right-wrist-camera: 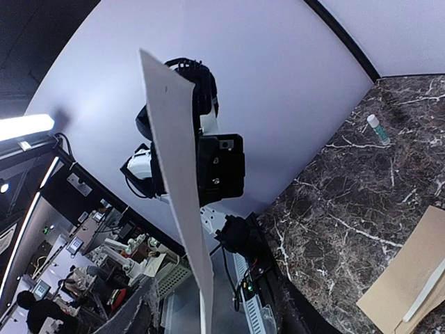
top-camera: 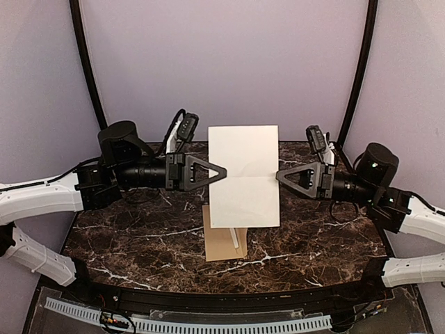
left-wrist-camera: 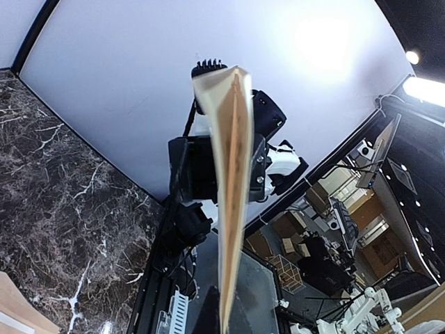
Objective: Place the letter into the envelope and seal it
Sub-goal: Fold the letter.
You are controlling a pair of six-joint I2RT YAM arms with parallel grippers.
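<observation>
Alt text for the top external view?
A pale creased letter is held above a dark marble table, the left end effector pinching its left edge and the right end effector at its right edge. A brown envelope lies on the table below, partly hidden by it.

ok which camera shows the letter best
The top external view. There the letter faces the camera, so its whole pale sheet and the crease across its middle show. The left wrist and right wrist views both catch it edge-on, as a thin upright strip, with almost none of its face visible.
</observation>
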